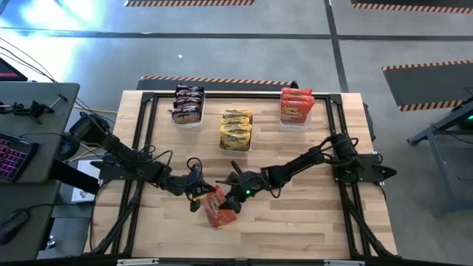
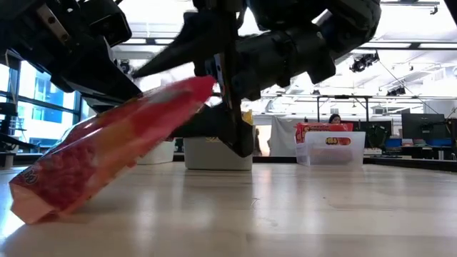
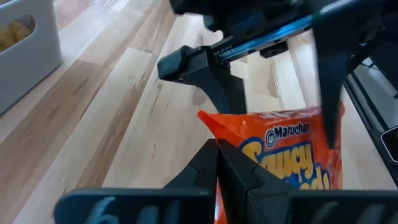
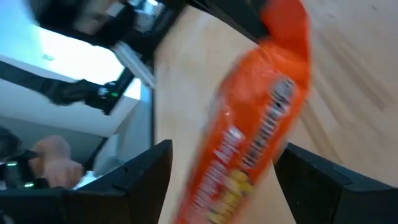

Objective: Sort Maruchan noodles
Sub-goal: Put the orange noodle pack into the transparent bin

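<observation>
An orange packet [image 1: 216,205] sits low of center in the high view, one corner on the desk [image 1: 295,222], tilted up toward the arms. The left pincer [image 1: 198,193] is pressed together on its upper edge; the left wrist view shows the dark fingers [image 3: 214,171] clamped on the wrapper. The right pincer [image 1: 235,193] stands spread around the same packet, its fingers [image 4: 146,168] on either side and not gripping.

The risk, as I judge it: a handover that slips. If the left lets go before the right closes, the slick packet flops flat or skids away. The two pincers are crowded close and could knock together.

Three bins wait at the top: dark packets [image 1: 187,103] left, yellow [image 1: 236,127] middle, orange [image 1: 296,106] right. Nothing lies between.
</observation>
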